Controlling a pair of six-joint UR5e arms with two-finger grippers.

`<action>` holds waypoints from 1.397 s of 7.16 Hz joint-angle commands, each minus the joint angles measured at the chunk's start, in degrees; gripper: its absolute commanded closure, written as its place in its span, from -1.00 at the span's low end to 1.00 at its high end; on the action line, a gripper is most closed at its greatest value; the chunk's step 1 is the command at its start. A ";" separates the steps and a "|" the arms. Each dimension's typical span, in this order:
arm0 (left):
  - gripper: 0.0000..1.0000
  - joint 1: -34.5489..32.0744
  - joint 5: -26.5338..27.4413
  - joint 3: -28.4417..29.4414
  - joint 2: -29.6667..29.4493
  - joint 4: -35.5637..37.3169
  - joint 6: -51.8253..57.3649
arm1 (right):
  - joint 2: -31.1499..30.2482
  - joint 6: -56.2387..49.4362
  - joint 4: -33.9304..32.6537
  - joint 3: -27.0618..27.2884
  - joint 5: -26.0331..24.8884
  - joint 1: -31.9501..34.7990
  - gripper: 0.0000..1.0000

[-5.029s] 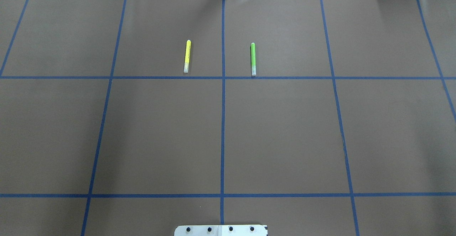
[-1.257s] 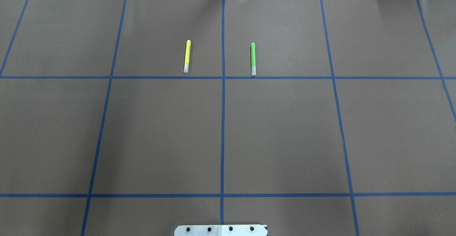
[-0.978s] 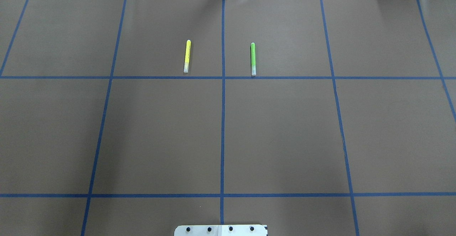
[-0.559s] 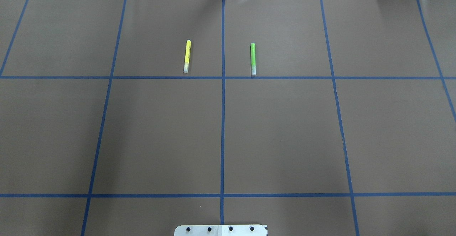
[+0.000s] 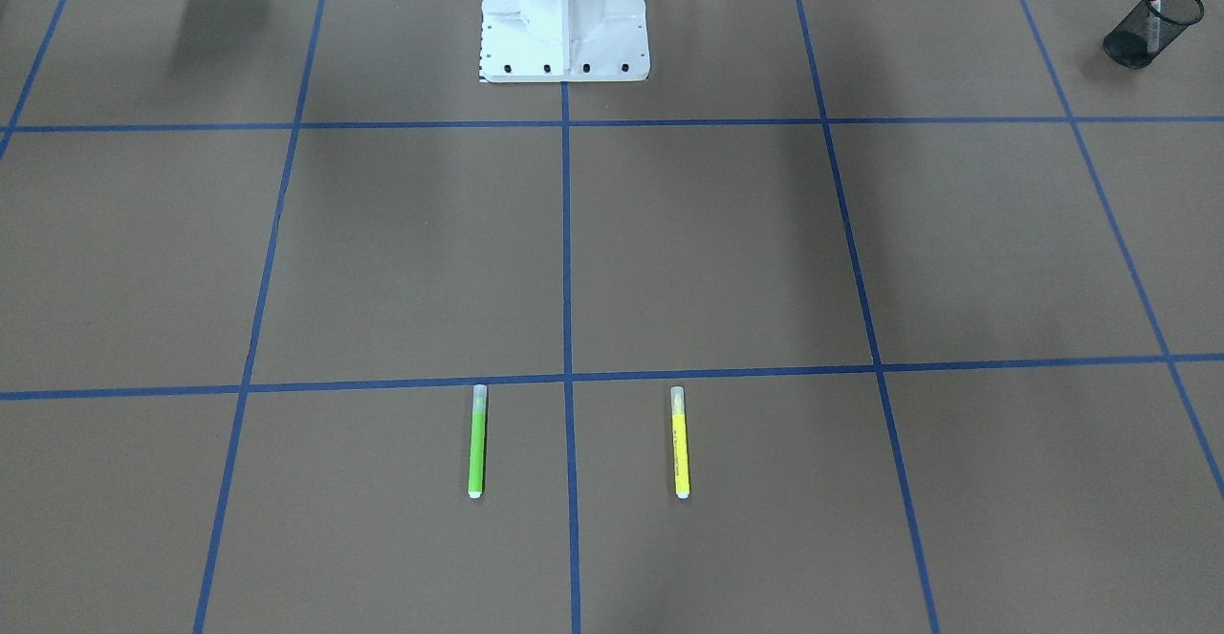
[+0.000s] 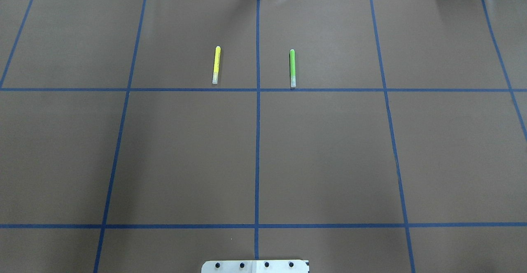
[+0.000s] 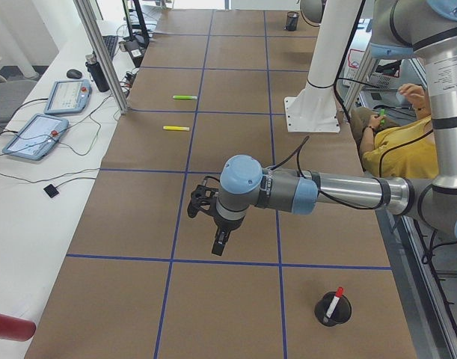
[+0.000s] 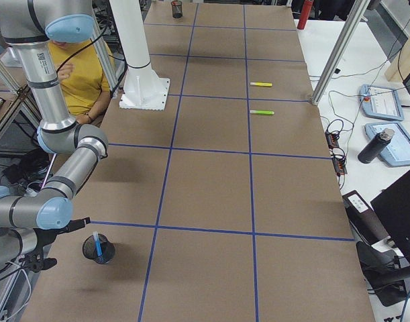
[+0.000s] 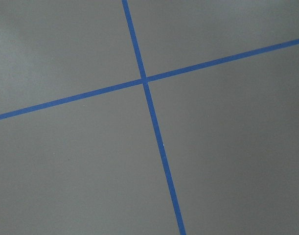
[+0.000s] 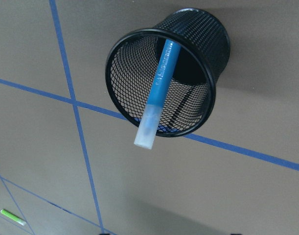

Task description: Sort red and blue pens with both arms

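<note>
Blue slim plastic marker leans in black mesh cup; red-capped white marker leans in second mesh cup, both on the surface. Light, stiff, slick, so pinch the upper barrel. Left end effector, right end effector: both spread open.

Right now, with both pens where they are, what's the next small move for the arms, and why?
Likely lift the right arm away from its mesh cup and stop. The blue pen stands in that cup, the red pen in the other cup; only the green marker and yellow marker lie on the table.
</note>
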 commanded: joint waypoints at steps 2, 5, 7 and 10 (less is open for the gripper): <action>-1.00 0.00 -0.74 0.30 0.15 0.09 0.00 | 0.15 0.10 5.72 0.09 1.49 -0.90 -1.00; -1.00 0.00 -0.82 0.56 0.24 0.27 0.00 | 0.16 1.84 11.51 -0.09 7.45 -6.33 -1.00; -1.00 0.00 -0.82 0.57 0.33 0.44 0.00 | 0.16 5.26 17.40 -0.26 11.93 -11.86 -1.00; -1.00 0.09 -0.82 1.26 0.50 0.62 0.00 | 0.33 13.07 28.89 -0.26 20.98 -25.19 -1.00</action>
